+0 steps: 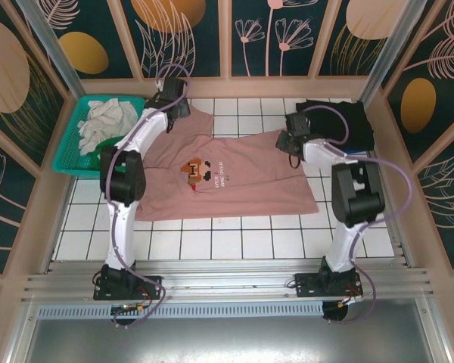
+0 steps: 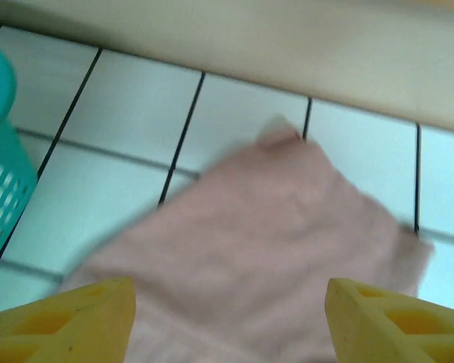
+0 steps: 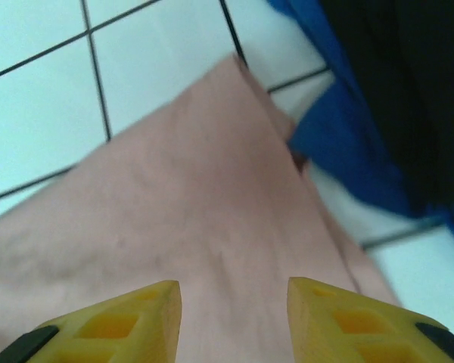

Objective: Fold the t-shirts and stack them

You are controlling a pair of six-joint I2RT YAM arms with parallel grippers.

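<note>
The dusty-pink t-shirt [image 1: 234, 178] lies spread flat on the white tiles, its pixel print [image 1: 194, 168] facing up. My left gripper [image 1: 174, 102] hovers over the shirt's far left corner. In the left wrist view that gripper [image 2: 231, 325] is open, its yellow fingers [image 2: 68, 321] wide apart over the pink cloth [image 2: 265, 242]. My right gripper [image 1: 291, 141] is over the shirt's far right corner. In its own view it [image 3: 234, 318] is open above the pink cloth [image 3: 174, 204], nothing pinched. A black t-shirt [image 1: 340, 121] lies folded on a blue one [image 3: 340, 128] at the back right.
A teal lattice basket [image 1: 64, 155] stands at the far left and holds white and green t-shirts [image 1: 110, 121]; its wall [image 2: 0, 174] is just left of my left gripper. A wooden frame [image 1: 242, 87] borders the tiled table behind both grippers.
</note>
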